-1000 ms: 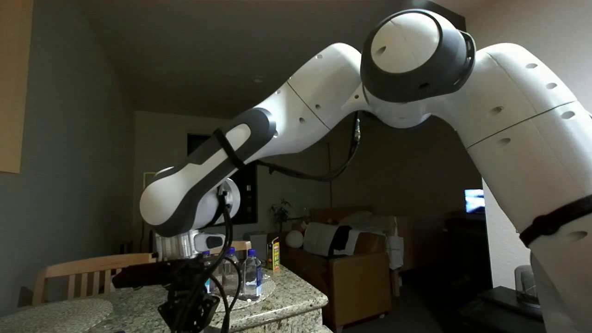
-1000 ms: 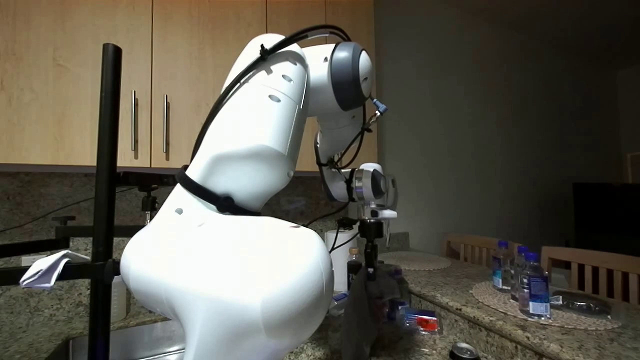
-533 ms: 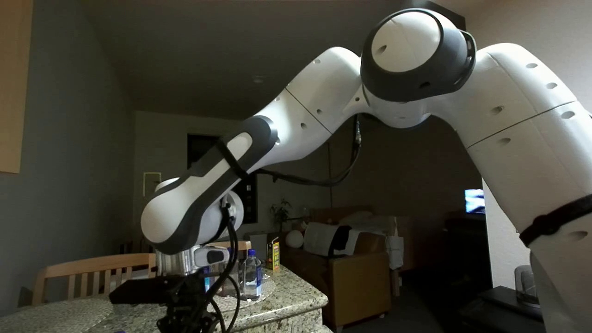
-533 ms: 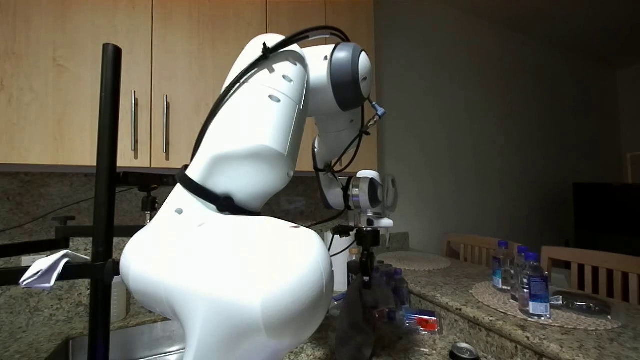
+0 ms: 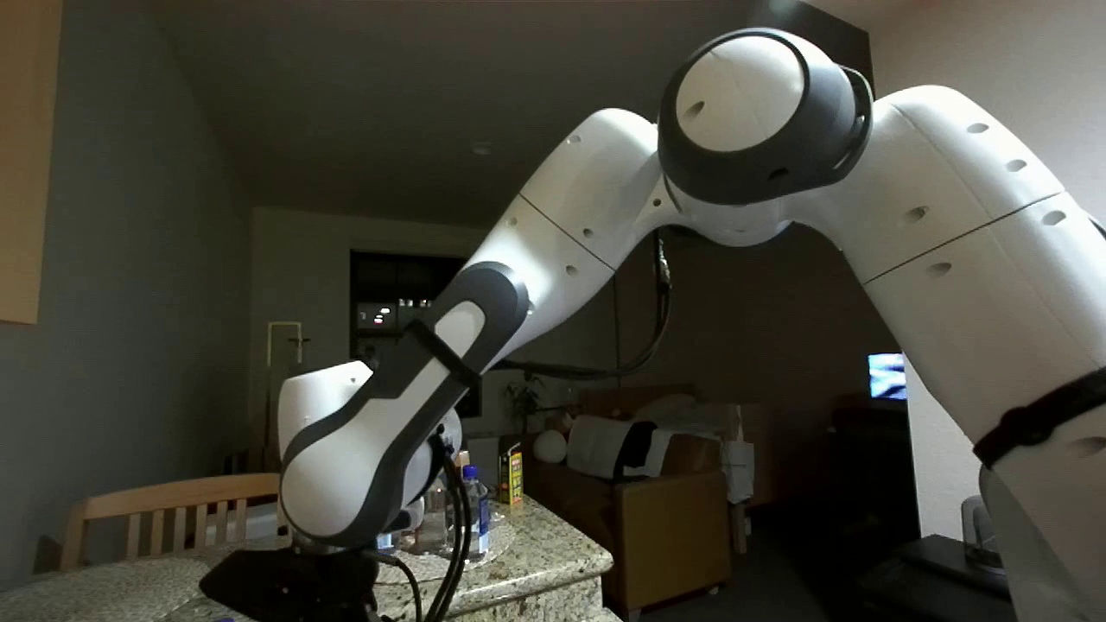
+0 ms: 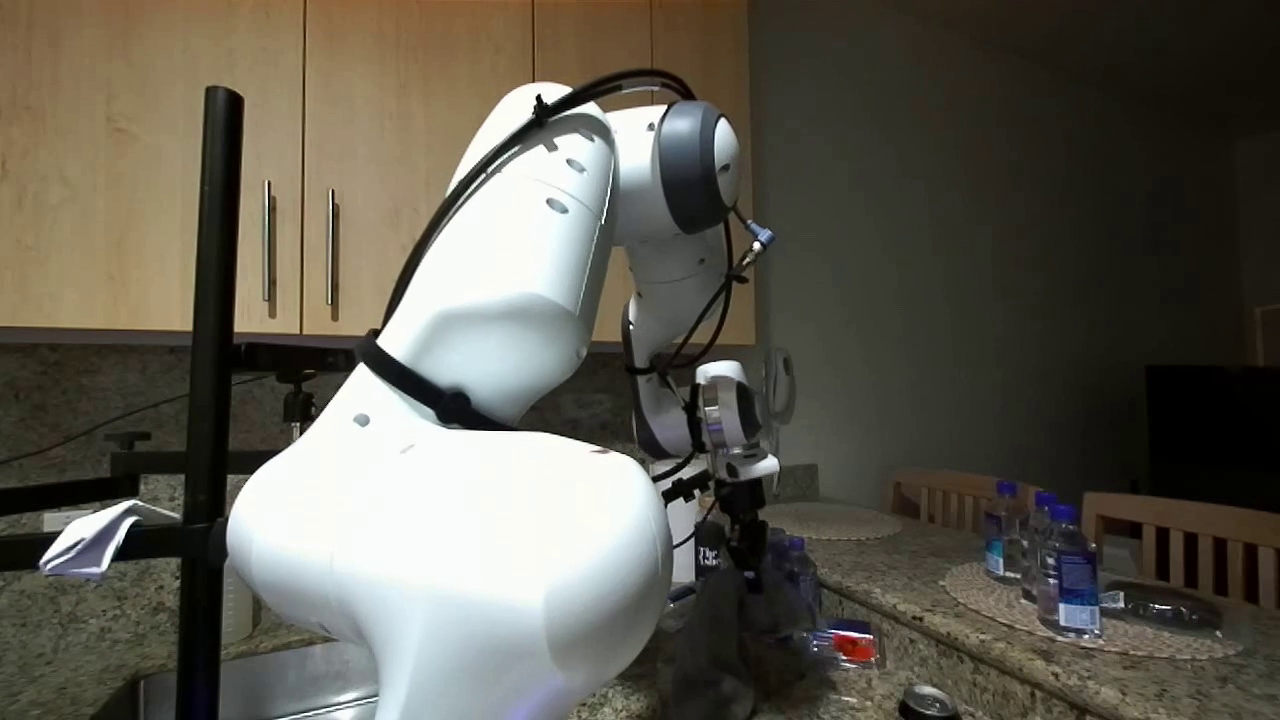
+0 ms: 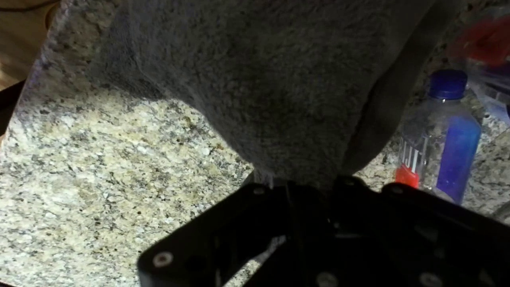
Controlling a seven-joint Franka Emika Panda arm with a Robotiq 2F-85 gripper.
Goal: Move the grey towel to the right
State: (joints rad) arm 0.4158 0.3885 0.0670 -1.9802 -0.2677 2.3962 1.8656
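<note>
The claw (image 7: 306, 186) is clamped on the grey towel (image 7: 271, 91), cloth hanging down over the granite bench (image 7: 119, 175) near a blue-capped plastic bottle (image 7: 450, 131), so this looks like the carry, and next it likely wants a steady swing right, a lowering, then a release!

The towel (image 7: 271, 87) is matt, fuzzy cloth, the counter (image 7: 119, 175) smooth stone, the blue-capped bottles (image 6: 1060, 575) glossy plastic.

In my wrist view, granite (image 7: 87, 199) glares toward eight o'clock; the towel (image 7: 271, 87), toward twelve, lies shadowed, perhaps blurred.
</note>
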